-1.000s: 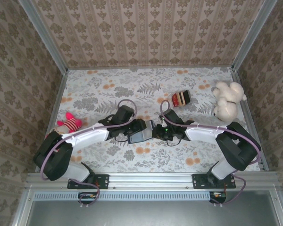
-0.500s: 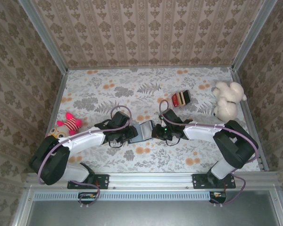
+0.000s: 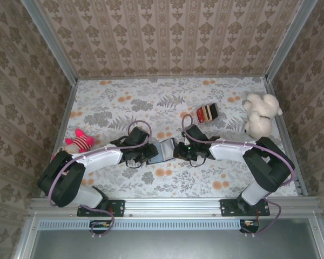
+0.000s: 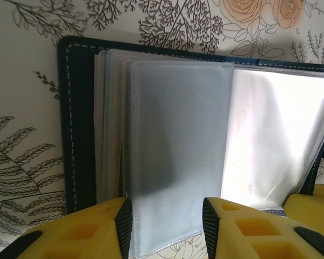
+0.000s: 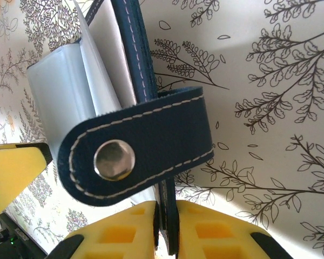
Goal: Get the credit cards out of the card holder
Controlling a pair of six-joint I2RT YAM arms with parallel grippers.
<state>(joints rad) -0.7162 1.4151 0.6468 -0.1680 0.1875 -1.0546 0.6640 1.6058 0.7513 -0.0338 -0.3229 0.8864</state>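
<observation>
The card holder (image 3: pixel 165 149) is a navy wallet that lies open between my two grippers at the table's middle. In the left wrist view its stitched navy cover (image 4: pixel 71 113) frames several clear plastic sleeves (image 4: pixel 178 135). My left gripper (image 4: pixel 167 229) (image 3: pixel 150 153) is open, its pads either side of the front sleeve's lower edge. My right gripper (image 5: pixel 167 229) (image 3: pixel 179 151) is shut on the card holder's cover edge, just below the closing tab with its metal snap (image 5: pixel 114 159). The credit cards lie on the table behind my right arm.
A red, cream and brown stack of cards lies behind the right arm. A white plush bear (image 3: pixel 259 116) sits at the far right and a pink plush toy (image 3: pixel 78 141) at the left edge. Patterned walls enclose the table.
My left gripper has drawn back a little to the left and its jaws have narrowed. The card holder has stayed about where it was. The right gripper keeps its hold.
</observation>
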